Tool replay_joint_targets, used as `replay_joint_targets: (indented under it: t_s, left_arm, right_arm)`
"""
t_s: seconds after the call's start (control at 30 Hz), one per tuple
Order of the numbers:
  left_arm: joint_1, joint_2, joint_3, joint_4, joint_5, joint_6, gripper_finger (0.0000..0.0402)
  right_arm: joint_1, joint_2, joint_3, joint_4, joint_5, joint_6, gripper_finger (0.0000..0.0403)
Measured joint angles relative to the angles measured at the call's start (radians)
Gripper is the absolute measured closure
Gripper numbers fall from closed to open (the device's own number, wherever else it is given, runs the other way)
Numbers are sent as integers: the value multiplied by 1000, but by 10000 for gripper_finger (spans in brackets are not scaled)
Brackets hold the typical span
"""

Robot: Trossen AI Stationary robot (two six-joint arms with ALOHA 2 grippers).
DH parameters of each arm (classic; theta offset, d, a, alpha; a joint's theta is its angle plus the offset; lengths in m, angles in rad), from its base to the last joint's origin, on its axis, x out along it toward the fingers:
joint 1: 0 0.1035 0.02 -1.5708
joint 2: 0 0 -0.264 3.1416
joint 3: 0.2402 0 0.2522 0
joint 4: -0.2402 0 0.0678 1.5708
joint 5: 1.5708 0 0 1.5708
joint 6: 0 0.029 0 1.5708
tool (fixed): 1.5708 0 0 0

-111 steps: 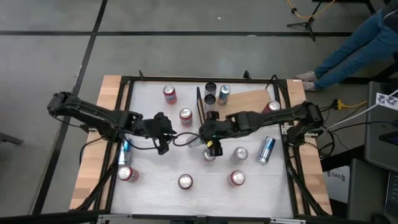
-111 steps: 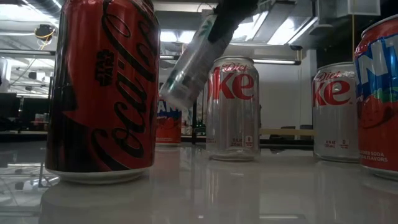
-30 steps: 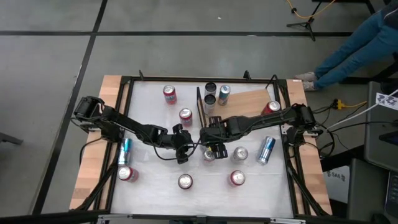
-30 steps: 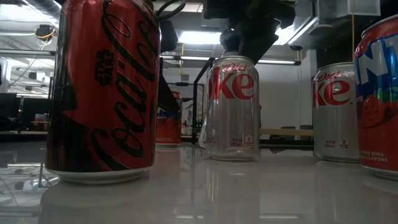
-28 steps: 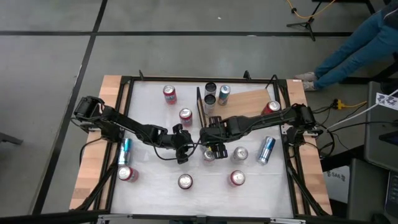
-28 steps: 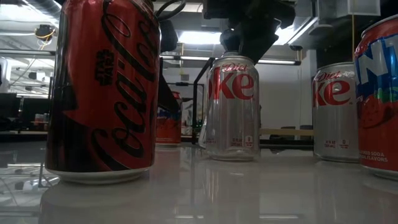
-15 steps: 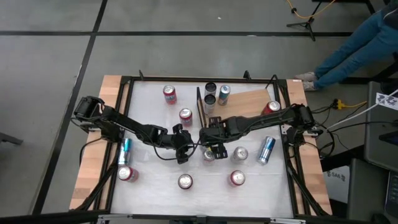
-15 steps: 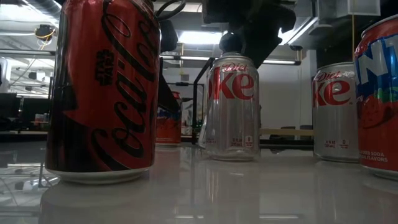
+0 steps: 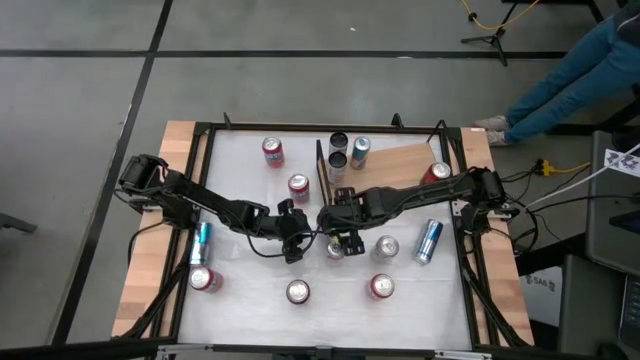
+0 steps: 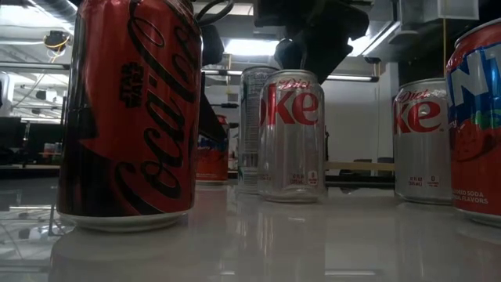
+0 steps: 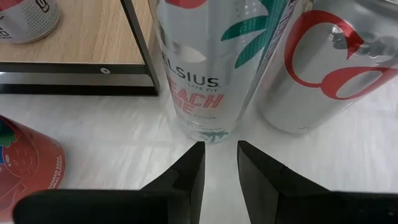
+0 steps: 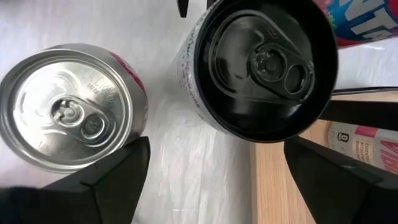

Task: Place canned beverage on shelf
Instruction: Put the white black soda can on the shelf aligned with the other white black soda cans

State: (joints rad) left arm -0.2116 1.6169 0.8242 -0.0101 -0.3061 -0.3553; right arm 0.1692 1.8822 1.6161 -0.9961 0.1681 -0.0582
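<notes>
At the centre of the high view, the right gripper [image 9: 338, 240] hangs with jaws spread over the Celsius can [image 11: 200, 68], standing on the desk beside the shelf [image 9: 395, 165]; regrasp low and centred. The left gripper [image 11: 217, 165] waits, jaws nearly together.

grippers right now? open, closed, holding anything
Left gripper: nearly closed, holding nothing, facing the tall white slim can.
Right gripper: open, straddling that can, not gripping.

White surface [image 9: 250, 300]: approx. ten cans, mostly upright, one blue can [image 9: 428, 241] lying at right. Wooden shelf [image 9: 400, 165], upper centre: four cans [image 9: 349, 151] standing on it.
</notes>
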Motion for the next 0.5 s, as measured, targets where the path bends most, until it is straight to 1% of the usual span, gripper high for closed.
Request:
replay_joint_targets:
  t_s: [0.17,0.27,0.5]
  left_arm:
    - [0,0,0,0,0,0,317]
    - [0,0,0,0,0,0,317]
    - [0,0,0,1,0,0,317]
  right_arm:
    - [0,-1,1,-13,4,0,43]
    - [0,-2,2,-58,10,0,42]
    - [0,-6,2,-182,109,23,42]
